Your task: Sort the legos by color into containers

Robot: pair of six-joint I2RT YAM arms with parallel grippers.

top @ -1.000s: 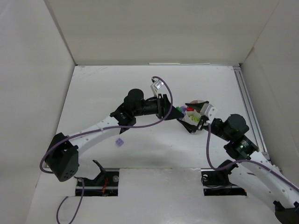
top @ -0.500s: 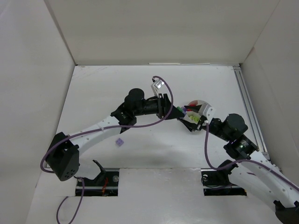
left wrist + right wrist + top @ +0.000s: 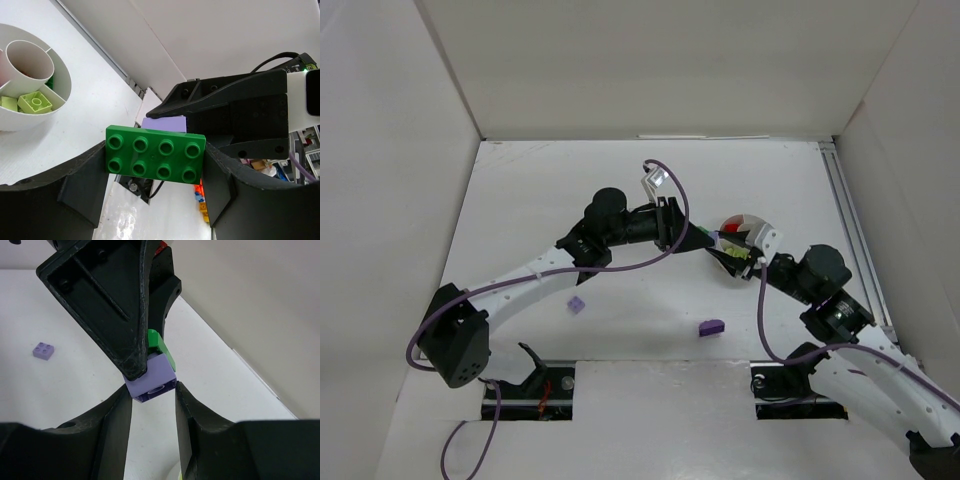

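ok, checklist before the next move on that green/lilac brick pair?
1. green brick gripped in left jaws: ok.
2. lilac brick sits between right jaws: ok.
3. right jaws clamped on it: ok.
4. dish upright: ok.
5. all bricks sorted: not ok, purple brick and small lilac brick lie loose outside the dish.

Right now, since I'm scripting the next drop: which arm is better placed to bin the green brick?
Left, probably: the left gripper holds the green brick, dish nearby; the right gripper grips the lilac brick behind.
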